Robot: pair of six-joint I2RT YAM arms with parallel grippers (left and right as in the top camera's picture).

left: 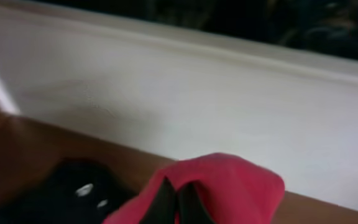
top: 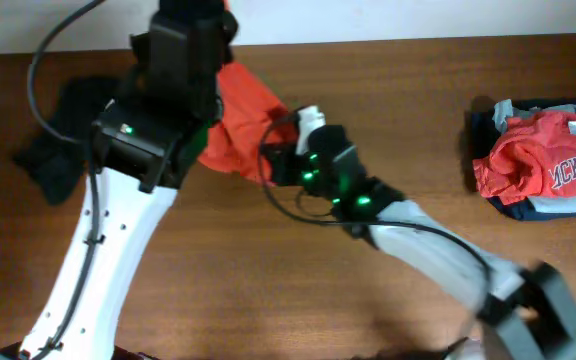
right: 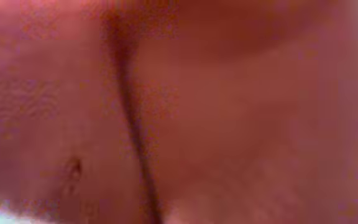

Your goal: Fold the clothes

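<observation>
The shirt is bunched at upper centre, held off the tabletop, probably to shake it flat. Left fingers are closed on its edge. Right fingers are buried in cloth; their opening can't be told. A black garment lies upper left.

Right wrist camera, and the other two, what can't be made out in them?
- Right wrist: blurred shirt fills the view, hiding whether the right gripper is shut.
- Overhead: left arm covers the left gripper and part of the shirt.
- Left wrist: black garment blurred, cut by the bottom edge.
- Overhead: pile's lettering runs off the right edge.
</observation>
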